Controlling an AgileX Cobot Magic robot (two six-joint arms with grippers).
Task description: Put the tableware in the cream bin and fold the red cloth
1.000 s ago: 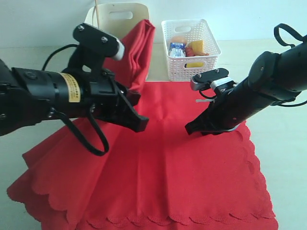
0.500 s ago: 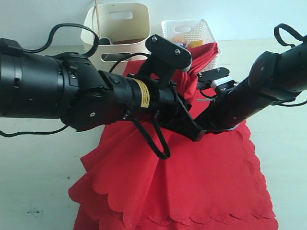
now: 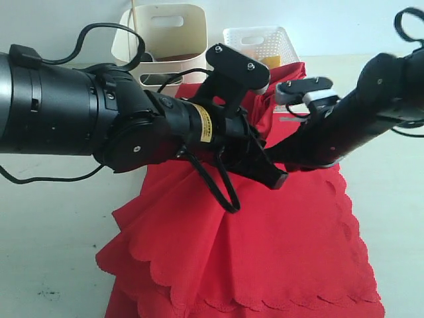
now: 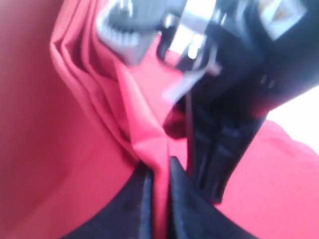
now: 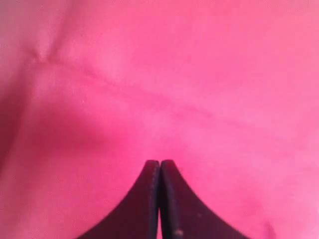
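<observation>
The red cloth (image 3: 265, 252) lies on the table, its left part gathered and drawn over to the right, with a bunch rising at the back (image 3: 281, 79). My left gripper (image 3: 273, 175) is shut on a fold of the red cloth (image 4: 158, 164), pinched between the dark fingers (image 4: 182, 199). My right gripper (image 5: 160, 164) is shut with its tips just above the red cloth (image 5: 159, 79) and nothing between them. In the exterior view the right arm (image 3: 344, 126) reaches in from the right, its tips hidden behind the left gripper. The cream bin (image 3: 165, 33) stands at the back, a thin wooden stick (image 3: 132, 13) poking out.
A white lattice basket (image 3: 265, 41) stands to the right of the cream bin, partly behind the raised cloth. The bulky left arm (image 3: 79, 112) spans the left and middle of the table. Bare table (image 3: 53, 225) shows left of the cloth.
The left gripper has swung right across the cloth, dragging its left part over the middle. In the last half second the right arm rose slightly.
</observation>
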